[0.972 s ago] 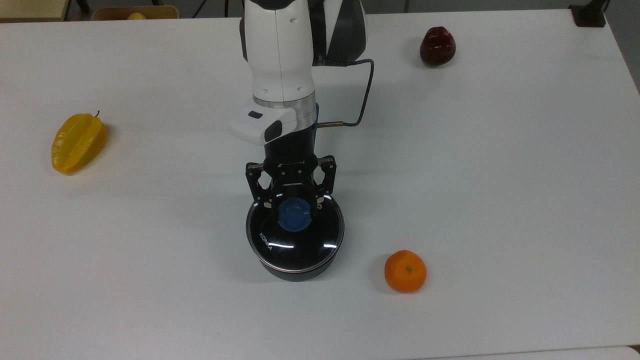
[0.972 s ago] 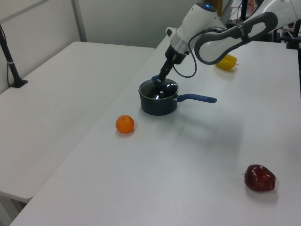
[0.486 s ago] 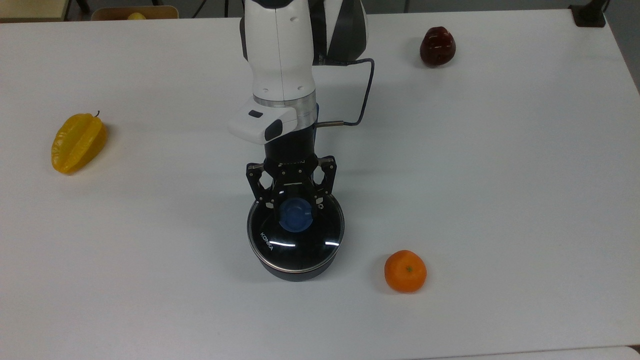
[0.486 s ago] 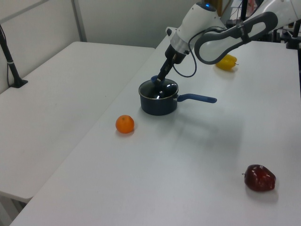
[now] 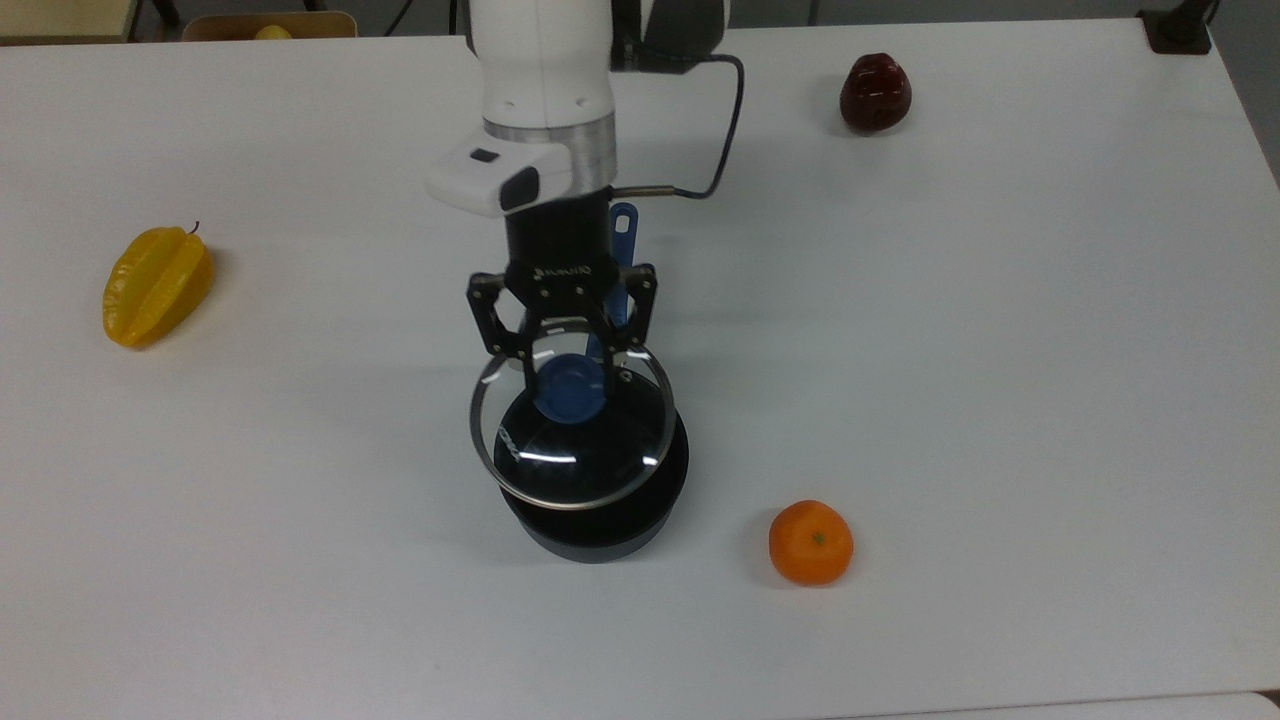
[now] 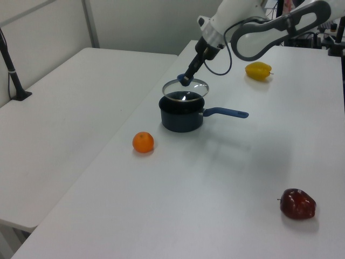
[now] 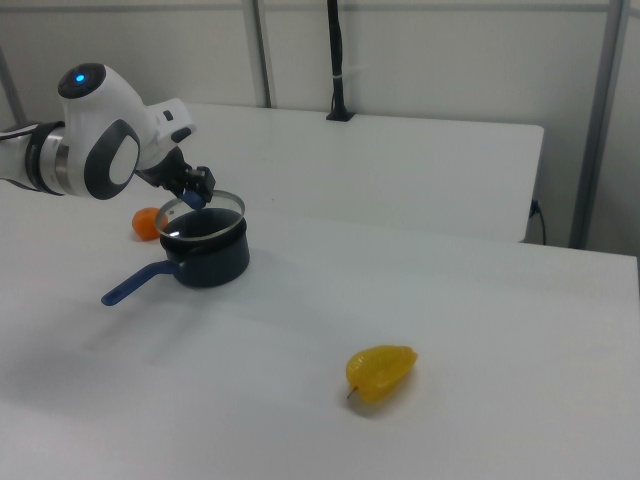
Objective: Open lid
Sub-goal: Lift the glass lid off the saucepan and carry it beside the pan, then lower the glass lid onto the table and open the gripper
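Above the saucepan [image 5: 600, 500], the gripper [image 5: 568, 385] holds the lid [image 5: 570, 440] by its knob

A black saucepan [image 5: 600, 500] with a long blue handle [image 6: 226, 113] stands on a white table [image 5: 1000, 350], and a round orange fruit [image 5: 811, 542] lies near it, toward the top view's lower right. A yellow star-shaped fruit [image 5: 157, 285] lies well apart near the top view's left edge, and a dark red glossy fruit [image 5: 875, 92] sits well apart toward the top view's upper right. A second white table [image 6: 64, 108] stands beside the first, with a black post [image 7: 336, 60] rising from it.
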You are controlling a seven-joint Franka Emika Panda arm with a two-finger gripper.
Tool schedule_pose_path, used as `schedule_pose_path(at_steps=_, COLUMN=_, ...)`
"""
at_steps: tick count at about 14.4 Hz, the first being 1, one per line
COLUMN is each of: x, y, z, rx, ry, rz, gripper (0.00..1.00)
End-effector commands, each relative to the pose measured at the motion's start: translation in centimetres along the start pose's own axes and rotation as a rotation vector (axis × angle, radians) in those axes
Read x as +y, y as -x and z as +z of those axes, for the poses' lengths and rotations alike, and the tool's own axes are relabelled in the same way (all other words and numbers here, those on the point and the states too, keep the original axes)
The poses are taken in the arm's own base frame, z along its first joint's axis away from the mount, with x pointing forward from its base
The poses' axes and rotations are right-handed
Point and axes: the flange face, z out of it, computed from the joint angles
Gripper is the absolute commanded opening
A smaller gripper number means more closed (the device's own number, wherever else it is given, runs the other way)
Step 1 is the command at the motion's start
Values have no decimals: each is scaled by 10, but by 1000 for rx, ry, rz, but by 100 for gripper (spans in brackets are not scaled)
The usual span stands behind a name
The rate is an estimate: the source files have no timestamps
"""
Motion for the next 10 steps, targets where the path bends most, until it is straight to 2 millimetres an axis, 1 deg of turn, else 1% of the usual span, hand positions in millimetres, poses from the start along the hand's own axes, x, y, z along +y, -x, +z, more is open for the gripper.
schedule_pose_path(at_steps=1, x=47, y=46, z=-42, rx=-47, ry=44, rz=79, gripper=34)
schedule_pose_path(at_steps=3, x=82, y=73, z=-55, rx=-75, ry=76, rz=129, gripper=34)
schedule_pose_path(at_steps=4, x=100, y=88, z=-55, rx=-94, ry=93, rz=157, gripper=34)
schedule_pose_path(at_steps=5, x=112, y=103, z=-51, rx=-120, ry=103, rz=176, gripper=34)
schedule_pose_path(at_steps=7, x=132, y=128, z=-37, rx=-171, ry=116, rz=207, gripper=34)
schedule_pose_path(at_steps=8, x=140, y=137, z=-30, rx=-189, ry=121, rz=218, gripper=34)
schedule_pose_path(at_steps=10, x=139, y=152, z=-21, rx=-221, ry=119, rz=220, gripper=34)
